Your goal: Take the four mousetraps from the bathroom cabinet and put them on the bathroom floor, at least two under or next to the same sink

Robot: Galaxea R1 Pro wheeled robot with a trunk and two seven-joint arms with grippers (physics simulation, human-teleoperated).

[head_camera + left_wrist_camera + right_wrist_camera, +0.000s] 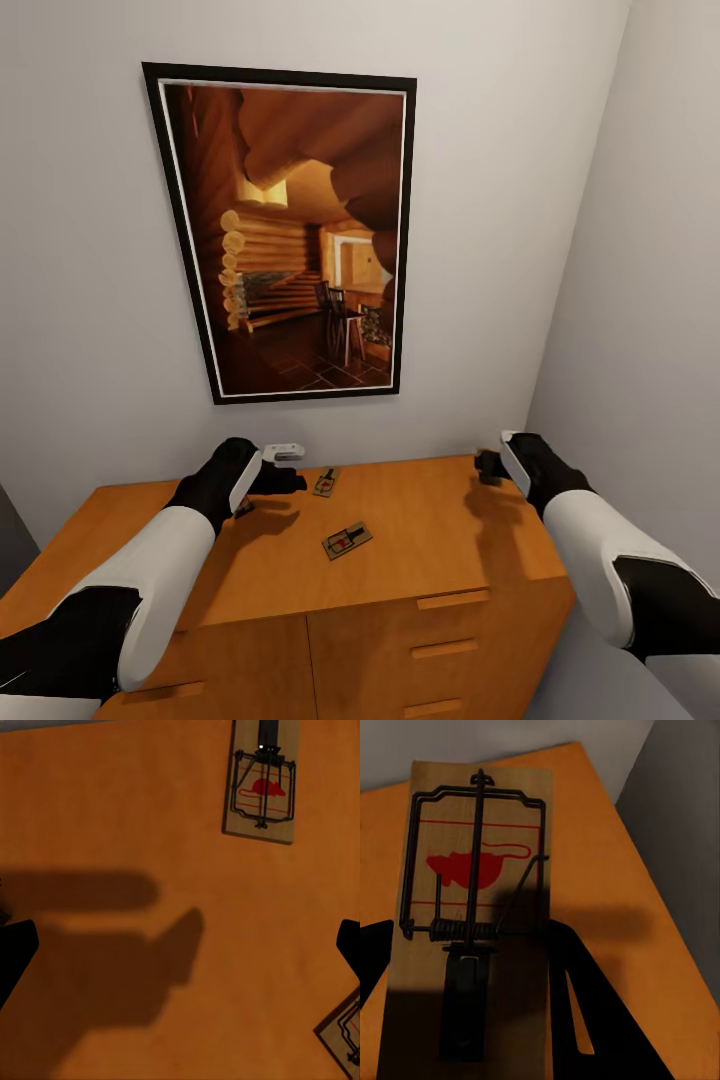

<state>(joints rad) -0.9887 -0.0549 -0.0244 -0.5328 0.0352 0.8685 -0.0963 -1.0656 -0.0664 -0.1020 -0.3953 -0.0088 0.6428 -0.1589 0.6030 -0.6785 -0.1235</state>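
The orange-brown cabinet (440,540) stands against the wall below me. Three mousetraps lie on its flat top: one (326,482) near the back, one (347,540) nearer the middle, and one at the left, partly hidden by my left gripper. My left gripper (290,481) hovers open over the top just left of the rear trap. In the left wrist view that gripper (180,952) has its fingers spread wide, with one mousetrap (262,791) ahead and another mousetrap (345,1029) at the corner. My right gripper (488,466) is above the cabinet's back right corner, shut on a fourth mousetrap (472,892) that sits between its fingers (585,1020).
A large framed picture (295,235) of a log-cabin room hangs on the wall behind the cabinet. A grey side wall (640,300) closes in at the right, close to my right arm. Drawer fronts with bar handles (452,599) face me below the top.
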